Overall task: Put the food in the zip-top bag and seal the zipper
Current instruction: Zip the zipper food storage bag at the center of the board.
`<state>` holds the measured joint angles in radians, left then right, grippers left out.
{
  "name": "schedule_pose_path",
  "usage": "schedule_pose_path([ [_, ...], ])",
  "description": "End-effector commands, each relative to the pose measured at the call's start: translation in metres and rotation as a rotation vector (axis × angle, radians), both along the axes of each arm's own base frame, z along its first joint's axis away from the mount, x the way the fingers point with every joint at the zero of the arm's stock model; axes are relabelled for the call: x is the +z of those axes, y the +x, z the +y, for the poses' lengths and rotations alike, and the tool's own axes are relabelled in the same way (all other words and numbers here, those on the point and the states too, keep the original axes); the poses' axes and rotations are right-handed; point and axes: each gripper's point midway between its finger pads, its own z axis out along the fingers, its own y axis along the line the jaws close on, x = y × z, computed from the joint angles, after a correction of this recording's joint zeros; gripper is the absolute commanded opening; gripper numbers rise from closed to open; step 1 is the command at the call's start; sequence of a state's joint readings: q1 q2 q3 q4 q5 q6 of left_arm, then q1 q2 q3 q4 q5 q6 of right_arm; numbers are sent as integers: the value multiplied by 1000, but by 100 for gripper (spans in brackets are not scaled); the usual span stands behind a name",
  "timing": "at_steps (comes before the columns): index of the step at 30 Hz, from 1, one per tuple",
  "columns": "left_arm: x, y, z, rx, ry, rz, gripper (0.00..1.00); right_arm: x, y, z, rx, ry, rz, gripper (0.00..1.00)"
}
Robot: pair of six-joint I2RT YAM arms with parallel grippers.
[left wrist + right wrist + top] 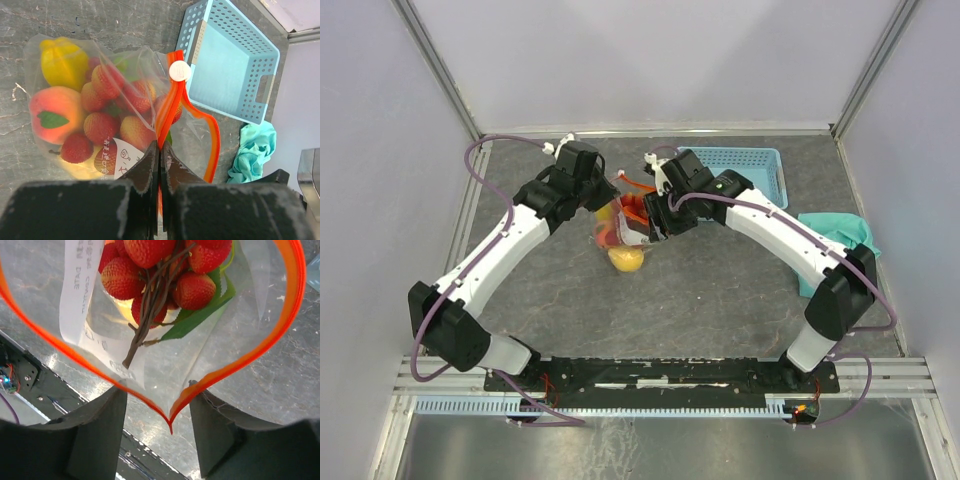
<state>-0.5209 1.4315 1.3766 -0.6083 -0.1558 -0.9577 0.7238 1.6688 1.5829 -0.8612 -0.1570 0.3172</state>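
Observation:
The zip-top bag (620, 232) is held up by its top over the table's middle between my two grippers, and the food is inside it: a yellow piece (62, 62), a peach (54, 107), and red bumpy fruits (100, 127) on a brown stem with a green leaf (200, 320). A yellow fruit (627, 260) shows at the bag's near end. My left gripper (160, 148) is shut on the red-orange zipper (172, 107), below the white slider (180, 71). My right gripper (156, 390) is open, and the pointed end of the zipper strip (170, 421) sits between its fingers. The bag's mouth gapes open there.
A light-blue basket (232, 65) stands just behind the bag on the right and also shows in the top view (752, 170). A teal cloth (840, 240) lies right of the right arm. Grey walls enclose the table.

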Motion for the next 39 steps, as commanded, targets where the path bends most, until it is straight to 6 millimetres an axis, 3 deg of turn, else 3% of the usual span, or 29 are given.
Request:
schedule_pose_path([
  [1, 30, 4, 5, 40, -57, -88, 3, 14, 20, 16, 32, 66, -99, 51],
  [5, 32, 5, 8, 40, -52, -96, 3, 23, 23, 10, 78, 30, -154, 14],
  [7, 33, 5, 11, 34, -52, -98, 3, 30, 24, 5, 118, -1, -189, 2],
  [9, 35, 8, 16, 25, -53, -106, 5, 37, 24, -1, 155, -34, -215, 1],
  [13, 45, 16, 31, -2, -46, -154, 23, 51, 24, -15, 231, -111, -270, 1],
  [18, 65, 21, 49, -79, -26, -280, 40, 71, 26, -36, 344, -226, -385, 1],
  [22, 69, 20, 65, -152, 25, -374, 54, 79, 32, -52, 402, -319, -474, 1],
  [29, 30, 13, 66, -380, 61, -451, 77, 90, 41, -68, 426, -404, -576, 1],
  [33, 20, 3, 65, -528, 10, -506, 79, 90, 40, -71, 433, -417, -594, 1],
  [39, -17, -13, 65, -690, 80, -541, 83, 81, 41, -78, 431, -453, -602, 1],
])
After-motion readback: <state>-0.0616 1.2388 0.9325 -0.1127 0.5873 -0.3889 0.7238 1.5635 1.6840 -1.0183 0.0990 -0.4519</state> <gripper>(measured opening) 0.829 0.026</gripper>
